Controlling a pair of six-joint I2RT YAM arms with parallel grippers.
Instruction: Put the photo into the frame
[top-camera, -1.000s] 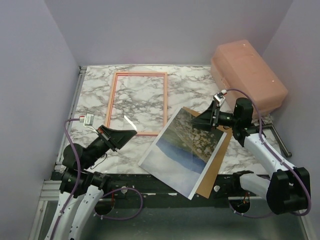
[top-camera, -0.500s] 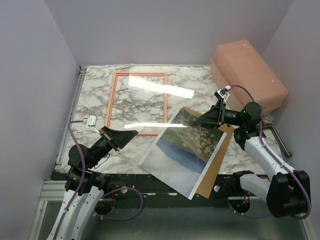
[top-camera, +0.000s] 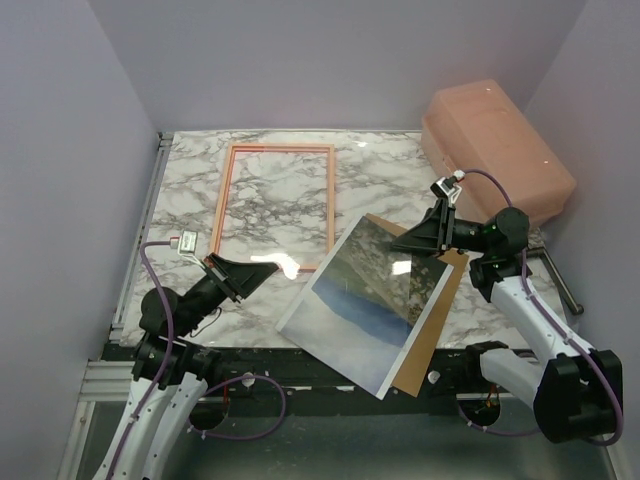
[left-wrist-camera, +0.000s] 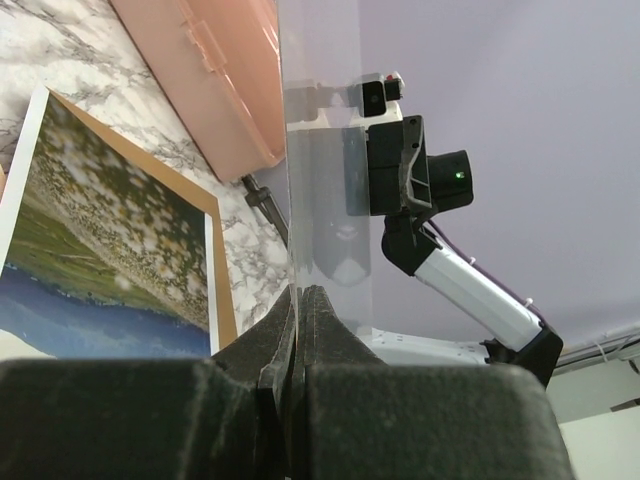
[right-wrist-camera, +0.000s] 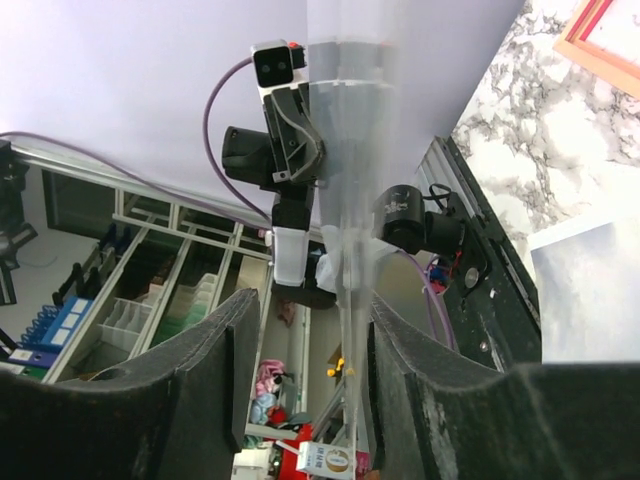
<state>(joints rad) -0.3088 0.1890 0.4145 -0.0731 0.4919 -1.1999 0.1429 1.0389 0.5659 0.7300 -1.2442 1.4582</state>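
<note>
The photo (top-camera: 372, 298), a landscape of blue hills, lies face up on the brown backing board (top-camera: 440, 325) at the table's front right. The frame (top-camera: 272, 205) lies flat at the back left, with marble showing through it. My left gripper (top-camera: 266, 268) is shut on the edge of a clear pane (left-wrist-camera: 320, 150) held roughly flat between the two arms. My right gripper (top-camera: 398, 243) is open, and the pane's other edge (right-wrist-camera: 345, 200) lies between its fingers (right-wrist-camera: 215, 390), close to the right one. The photo also shows in the left wrist view (left-wrist-camera: 90, 250).
A large pink lidded box (top-camera: 495, 150) stands at the back right, close behind my right arm. The photo and board overhang the table's front edge. Walls close in the table on the left, back and right.
My right wrist has risen. My left gripper has sunk slightly toward the near edge. The glare on the clear pane has shifted, so its tilt has changed.
</note>
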